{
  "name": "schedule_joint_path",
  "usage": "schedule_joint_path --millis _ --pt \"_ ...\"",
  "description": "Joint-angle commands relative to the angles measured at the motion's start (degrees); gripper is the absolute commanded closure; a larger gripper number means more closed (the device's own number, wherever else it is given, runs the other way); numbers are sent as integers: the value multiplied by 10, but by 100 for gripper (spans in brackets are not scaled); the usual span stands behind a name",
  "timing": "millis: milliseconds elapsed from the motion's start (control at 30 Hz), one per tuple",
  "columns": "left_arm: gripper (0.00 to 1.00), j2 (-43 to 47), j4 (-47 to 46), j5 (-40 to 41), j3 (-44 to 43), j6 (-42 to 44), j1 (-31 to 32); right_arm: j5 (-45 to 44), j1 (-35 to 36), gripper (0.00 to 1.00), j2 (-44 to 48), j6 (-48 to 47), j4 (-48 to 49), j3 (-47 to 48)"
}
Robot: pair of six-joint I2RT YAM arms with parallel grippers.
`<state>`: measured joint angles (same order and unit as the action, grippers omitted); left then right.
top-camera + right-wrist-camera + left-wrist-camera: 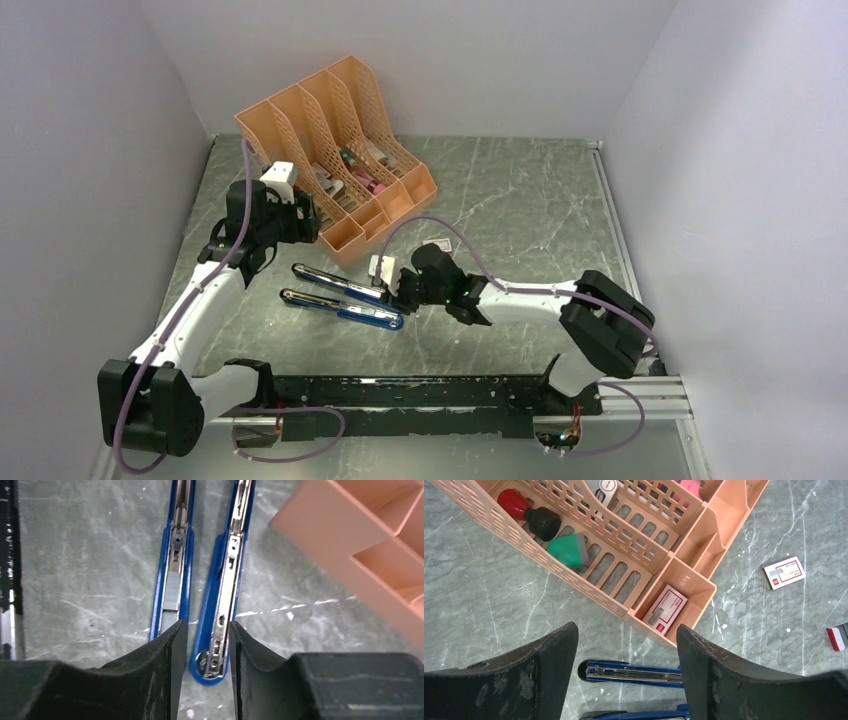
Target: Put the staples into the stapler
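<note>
I see two blue staplers lying fully open, flat and side by side on the surface (520,210), just in front of the orange rack (283,120). The right end effector (207,627) is low over the rounded end of the stapler nearer the rack. Its fingers (165,670) are partly apart with that end between them, and I cannot tell whether they press on it or merely straddle it. In the other stapler's channel sits a flat grey block that I take for the staples (172,594), lying straight in the groove near one finger. The left end effector (626,630) hangs wide open with nothing in it, above the staplers' other ends by the rack's front corner. A white-and-red box (665,609) stands in that corner compartment, and a second box (783,572) lies on the surface well apart from it
</note>
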<state>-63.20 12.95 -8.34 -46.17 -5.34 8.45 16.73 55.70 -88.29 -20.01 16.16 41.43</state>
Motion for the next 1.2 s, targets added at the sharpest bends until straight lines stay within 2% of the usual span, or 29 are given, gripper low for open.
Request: schedule_joint_path --millis 0,467,1167 --pt "24 9 -5 -1 -1 5 -4 5 2 60 -10 -99 60 6" --pt "24 7 -5 -1 -1 5 -4 83 3 60 -45 -68 -20 38" --pt "24 8 -5 1 -1 5 -4 37 3 60 -77 -54 -37 62"
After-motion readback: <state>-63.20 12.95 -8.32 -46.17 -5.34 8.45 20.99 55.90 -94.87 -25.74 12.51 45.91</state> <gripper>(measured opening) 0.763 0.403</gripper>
